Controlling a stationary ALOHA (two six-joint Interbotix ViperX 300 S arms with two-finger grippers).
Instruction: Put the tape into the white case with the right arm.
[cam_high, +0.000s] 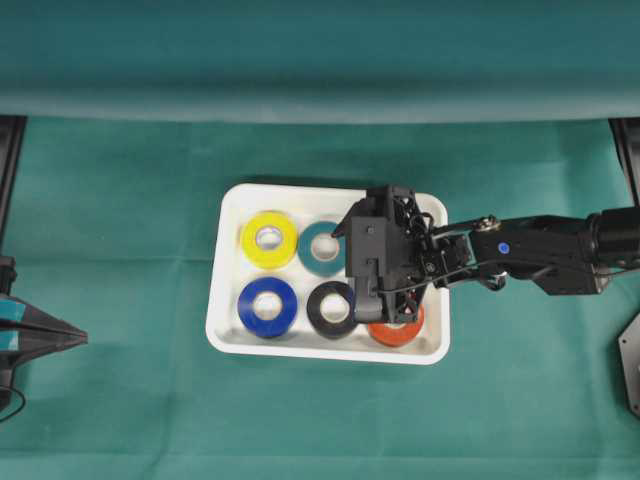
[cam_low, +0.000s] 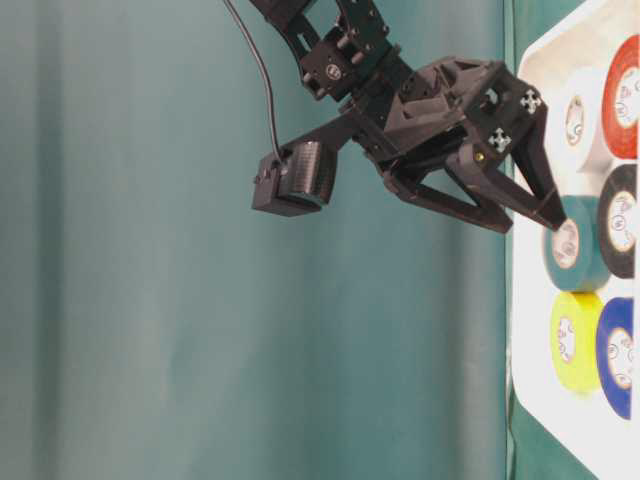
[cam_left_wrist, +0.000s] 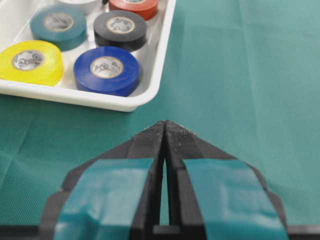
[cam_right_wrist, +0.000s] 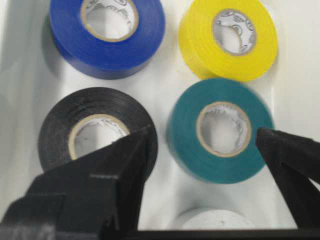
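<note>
The white case (cam_high: 225, 300) lies mid-table and holds several tape rolls. A teal tape roll (cam_high: 312, 260) (cam_right_wrist: 185, 145) lies flat in the case's back row. My right gripper (cam_high: 345, 250) (cam_right_wrist: 204, 131) hovers over it, open, its two black fingertips (cam_right_wrist: 142, 137) standing apart on either side of the roll without touching it. In the table-level view the right gripper (cam_low: 528, 224) points at the teal roll (cam_low: 585, 272) with a gap between. My left gripper (cam_high: 72, 340) (cam_left_wrist: 165, 126) rests shut at the left table edge, holding nothing.
Also in the case are a yellow roll (cam_high: 250, 245), a blue roll (cam_high: 250, 312), a black roll (cam_high: 318, 318), an orange-red roll (cam_high: 395, 333) and a white roll (cam_right_wrist: 210, 221) under my right wrist. Green cloth (cam_high: 120, 250) covers the table.
</note>
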